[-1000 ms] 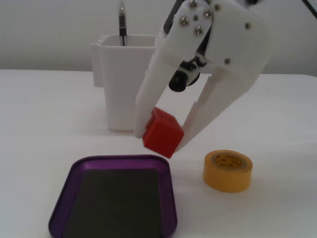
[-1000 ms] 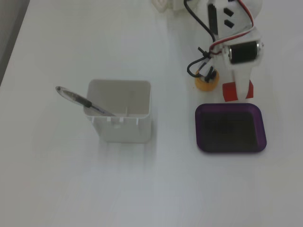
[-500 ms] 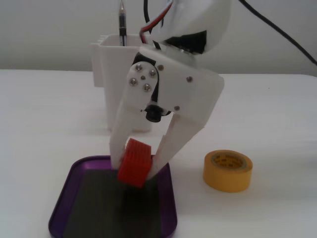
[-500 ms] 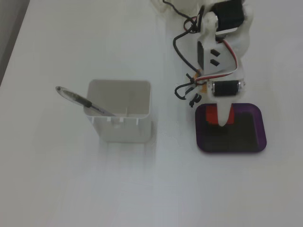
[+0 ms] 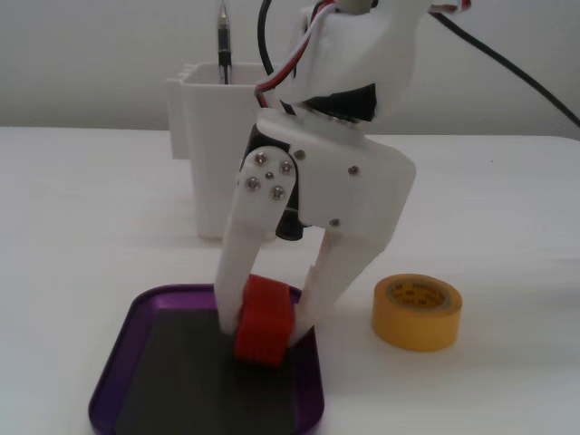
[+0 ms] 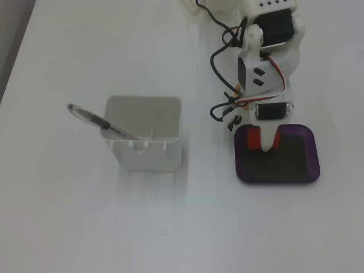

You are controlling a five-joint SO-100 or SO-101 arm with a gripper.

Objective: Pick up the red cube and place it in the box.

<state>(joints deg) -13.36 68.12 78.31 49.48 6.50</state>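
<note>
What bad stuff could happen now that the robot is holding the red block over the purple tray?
1. The end effector holds the red cube near the box's far edge; released there, it might tip or bounce over the rim.
2. The cube looks tilted between the fingers, so it might land on a corner and roll.
3. Pulling back, the arm might knock the yellow tape roll or white container.

The white arm reaches steeply down, its hand (image 5: pixel 265 331) pointing at the tabletop. The two fingers (image 5: pixel 237 272) are clamped on the red cube (image 5: pixel 264 319), one at each side.
</note>
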